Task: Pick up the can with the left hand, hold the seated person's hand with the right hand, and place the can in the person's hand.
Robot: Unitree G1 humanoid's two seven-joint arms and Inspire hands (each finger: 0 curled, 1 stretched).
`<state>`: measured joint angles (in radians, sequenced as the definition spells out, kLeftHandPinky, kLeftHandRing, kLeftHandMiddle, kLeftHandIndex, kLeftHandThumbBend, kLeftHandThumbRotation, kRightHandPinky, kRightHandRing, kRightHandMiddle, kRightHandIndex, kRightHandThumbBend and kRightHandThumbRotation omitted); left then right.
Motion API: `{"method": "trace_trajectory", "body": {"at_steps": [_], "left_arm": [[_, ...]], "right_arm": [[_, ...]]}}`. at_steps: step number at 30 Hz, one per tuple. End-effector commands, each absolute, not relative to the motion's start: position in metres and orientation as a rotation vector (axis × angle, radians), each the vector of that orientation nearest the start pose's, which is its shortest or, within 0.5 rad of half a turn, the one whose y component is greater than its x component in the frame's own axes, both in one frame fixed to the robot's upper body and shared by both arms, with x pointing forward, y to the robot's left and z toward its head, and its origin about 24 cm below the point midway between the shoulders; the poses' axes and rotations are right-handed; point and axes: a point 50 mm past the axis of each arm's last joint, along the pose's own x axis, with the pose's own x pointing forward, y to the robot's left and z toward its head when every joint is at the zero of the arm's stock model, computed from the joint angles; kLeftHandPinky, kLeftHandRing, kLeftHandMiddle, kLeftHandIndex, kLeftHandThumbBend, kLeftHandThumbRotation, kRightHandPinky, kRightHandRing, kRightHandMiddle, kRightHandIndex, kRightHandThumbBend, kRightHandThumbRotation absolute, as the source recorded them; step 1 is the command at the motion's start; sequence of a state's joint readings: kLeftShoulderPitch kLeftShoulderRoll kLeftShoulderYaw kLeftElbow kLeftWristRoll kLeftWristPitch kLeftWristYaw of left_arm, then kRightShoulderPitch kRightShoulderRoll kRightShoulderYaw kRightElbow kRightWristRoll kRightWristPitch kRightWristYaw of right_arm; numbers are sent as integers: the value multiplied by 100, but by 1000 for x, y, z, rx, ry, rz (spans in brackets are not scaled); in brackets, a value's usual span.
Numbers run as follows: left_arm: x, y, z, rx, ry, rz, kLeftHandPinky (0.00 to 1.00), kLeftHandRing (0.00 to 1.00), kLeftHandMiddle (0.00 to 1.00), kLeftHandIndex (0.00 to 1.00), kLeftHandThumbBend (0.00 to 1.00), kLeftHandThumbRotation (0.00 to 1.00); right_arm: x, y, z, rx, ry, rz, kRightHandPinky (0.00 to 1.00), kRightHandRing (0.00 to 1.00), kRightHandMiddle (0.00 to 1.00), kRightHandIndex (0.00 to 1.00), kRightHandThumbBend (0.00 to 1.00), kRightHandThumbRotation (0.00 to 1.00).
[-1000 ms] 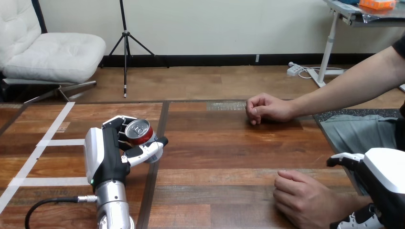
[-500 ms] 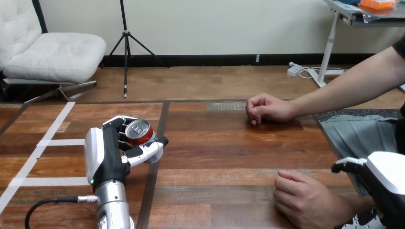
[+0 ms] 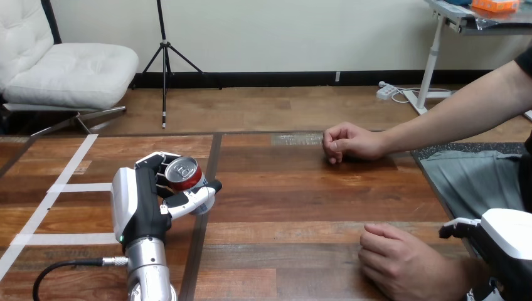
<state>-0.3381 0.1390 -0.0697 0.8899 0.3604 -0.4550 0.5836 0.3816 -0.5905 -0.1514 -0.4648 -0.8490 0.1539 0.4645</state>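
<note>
A red can with a silver top is held just above the table at the left, tilted a little, with my left hand shut round it. My right hand sits at the lower right corner, its white back toward me, right beside the wrist of the person's near hand. That near hand rests on the table in a loose fist. Whether my right hand touches the wrist is hidden. The person's far hand lies curled on the table farther back.
White tape strips cross the wooden table at the left. A black cable trails from my left forearm. A grey cloth lies past the table's right edge.
My right hand has sunk lower and toward the bottom right corner. The left hand, the can and both of the person's hands have stayed put.
</note>
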Motion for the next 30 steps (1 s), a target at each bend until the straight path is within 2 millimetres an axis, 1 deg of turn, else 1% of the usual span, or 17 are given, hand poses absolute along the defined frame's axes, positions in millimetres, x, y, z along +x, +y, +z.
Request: {"method": "trace_trajectory", "body": {"at_steps": [1,10,30], "left_arm": [[304,165,16,486,-187,283,37,42,46,48,63,0],[304,165,16,471,-183,281,37,42,46,48,63,0],[303,165,18,464,-198,273,37,42,46,48,63,0]], "right_arm": [[195,-256,99,-1490,295,218,78,83,84,80,91,0],[199,-257,95,-1520,332,249,78,83,83,80,90,0],[210,-262,79,-1504,391,257,76,81,82,79,90,0]]}}
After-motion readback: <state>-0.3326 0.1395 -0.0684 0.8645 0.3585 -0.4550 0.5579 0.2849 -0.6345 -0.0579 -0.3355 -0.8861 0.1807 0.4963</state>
